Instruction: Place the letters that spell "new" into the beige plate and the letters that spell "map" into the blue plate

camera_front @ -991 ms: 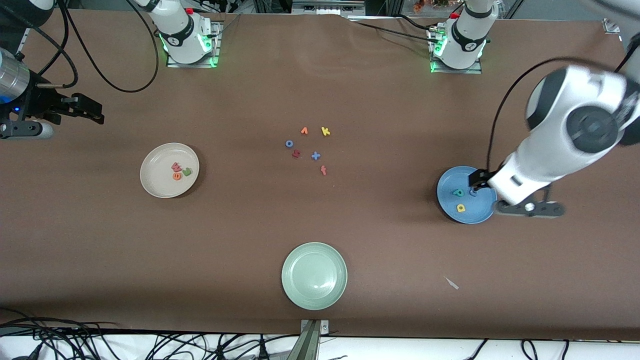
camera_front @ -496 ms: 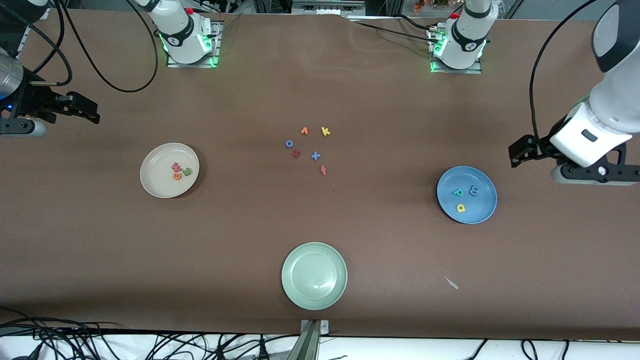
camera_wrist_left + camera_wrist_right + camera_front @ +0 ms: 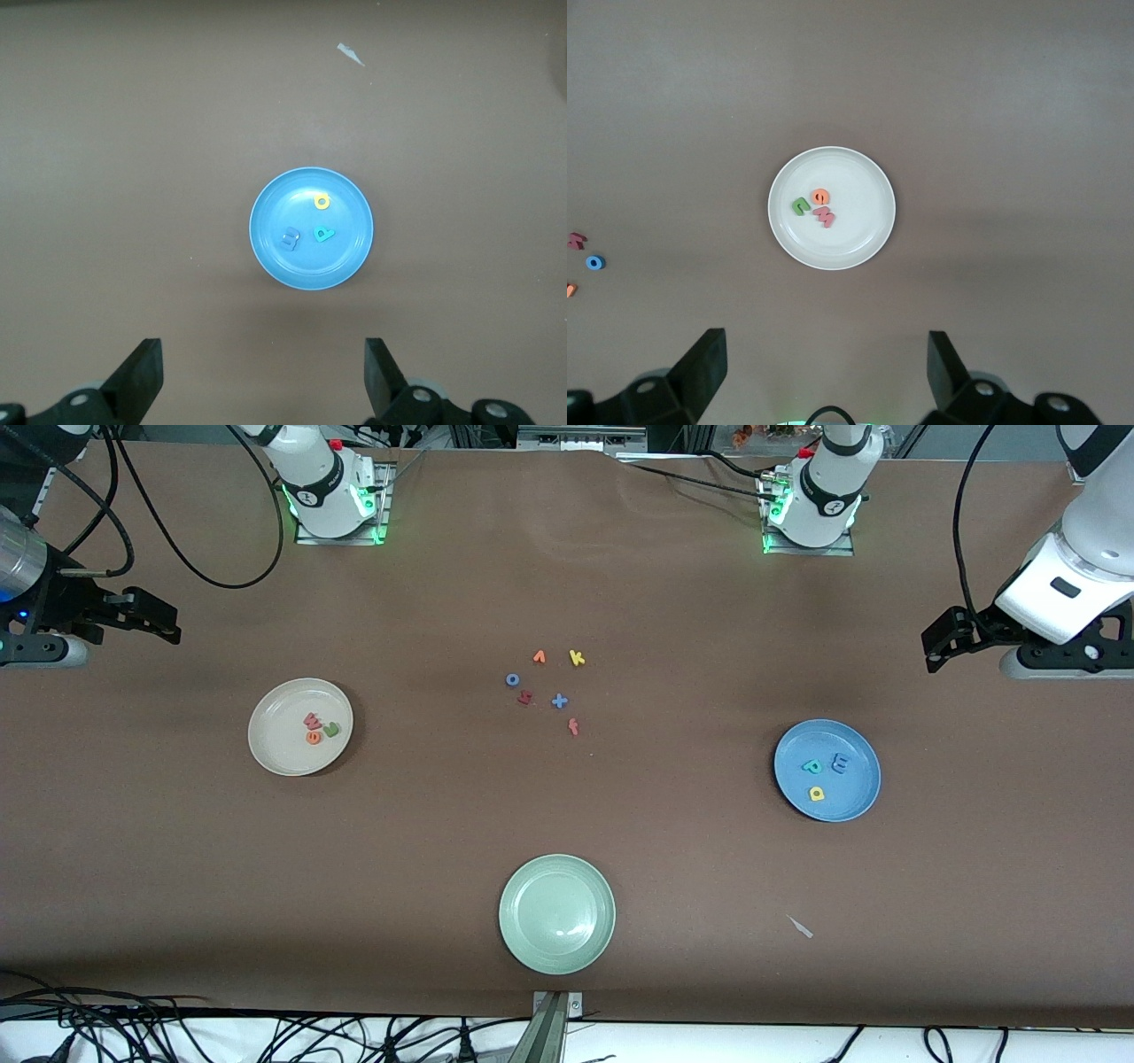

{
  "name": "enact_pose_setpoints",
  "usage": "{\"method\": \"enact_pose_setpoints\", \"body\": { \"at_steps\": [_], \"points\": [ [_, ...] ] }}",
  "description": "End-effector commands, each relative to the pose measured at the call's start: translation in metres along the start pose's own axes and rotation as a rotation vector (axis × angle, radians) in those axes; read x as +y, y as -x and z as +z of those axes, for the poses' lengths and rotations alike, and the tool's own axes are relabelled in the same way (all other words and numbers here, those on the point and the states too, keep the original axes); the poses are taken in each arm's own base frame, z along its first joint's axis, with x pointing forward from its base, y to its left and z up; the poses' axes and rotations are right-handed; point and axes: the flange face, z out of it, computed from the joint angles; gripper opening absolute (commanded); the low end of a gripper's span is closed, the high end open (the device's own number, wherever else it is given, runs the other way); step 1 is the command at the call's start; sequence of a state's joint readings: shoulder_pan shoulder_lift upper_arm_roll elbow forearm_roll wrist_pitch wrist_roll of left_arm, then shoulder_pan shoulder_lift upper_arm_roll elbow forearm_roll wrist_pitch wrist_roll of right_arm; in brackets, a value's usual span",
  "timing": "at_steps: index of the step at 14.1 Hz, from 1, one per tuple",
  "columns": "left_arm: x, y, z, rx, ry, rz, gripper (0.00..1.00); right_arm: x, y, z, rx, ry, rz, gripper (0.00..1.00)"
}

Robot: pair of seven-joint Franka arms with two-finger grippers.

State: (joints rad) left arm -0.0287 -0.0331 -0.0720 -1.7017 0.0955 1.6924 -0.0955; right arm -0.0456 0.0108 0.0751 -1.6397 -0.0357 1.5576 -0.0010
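1. Plates: beige plate (image 3: 300, 726) toward the right arm's end of the table, blue plate (image 3: 827, 770) toward the left arm's end, green plate (image 3: 556, 913) between them and nearest the front camera.
2. Beige plate holding green n (image 3: 331, 730), orange e (image 3: 313, 737), red w (image 3: 312, 720), bunched close together.
3. Blue plate holding blue m (image 3: 839, 763), teal p (image 3: 811, 766), yellow a (image 3: 816, 794), slightly apart.
4. Loose letters (image 3: 549, 687) at mid-table in the front view; only a few at the right wrist view's edge, none in the left wrist view.
5. Letter orientation too small to tell.
6. Left gripper (image 3: 941, 642) raised near the blue plate, fingers (image 3: 142, 376) spread wide, empty.
7. Right gripper (image 3: 159, 615) raised near the beige plate, fingers (image 3: 704, 361) spread wide, empty.
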Motion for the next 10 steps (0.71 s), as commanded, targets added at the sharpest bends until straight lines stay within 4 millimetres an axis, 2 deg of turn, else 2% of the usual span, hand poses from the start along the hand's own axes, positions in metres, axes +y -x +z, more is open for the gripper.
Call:
{"method": "enact_pose_setpoints", "body": {
  "at_steps": [1, 4, 10],
  "points": [
    [0.004, 0.008, -0.007, -0.004, 0.037, 0.020, 1.00, -0.001, 0.001, -0.006, 0.006, 0.014, -0.001, 1.00],
    [-0.005, 0.005, 0.000, -0.041, 0.125, -0.016, 1.00, -0.001, 0.001, -0.007, 0.007, 0.012, -0.001, 1.00],
    [-0.004, 0.007, -0.002, -0.050, 0.120, -0.013, 1.00, -0.001, 0.002, -0.006, -0.001, 0.014, 0.002, 1.00]
  ]
}}
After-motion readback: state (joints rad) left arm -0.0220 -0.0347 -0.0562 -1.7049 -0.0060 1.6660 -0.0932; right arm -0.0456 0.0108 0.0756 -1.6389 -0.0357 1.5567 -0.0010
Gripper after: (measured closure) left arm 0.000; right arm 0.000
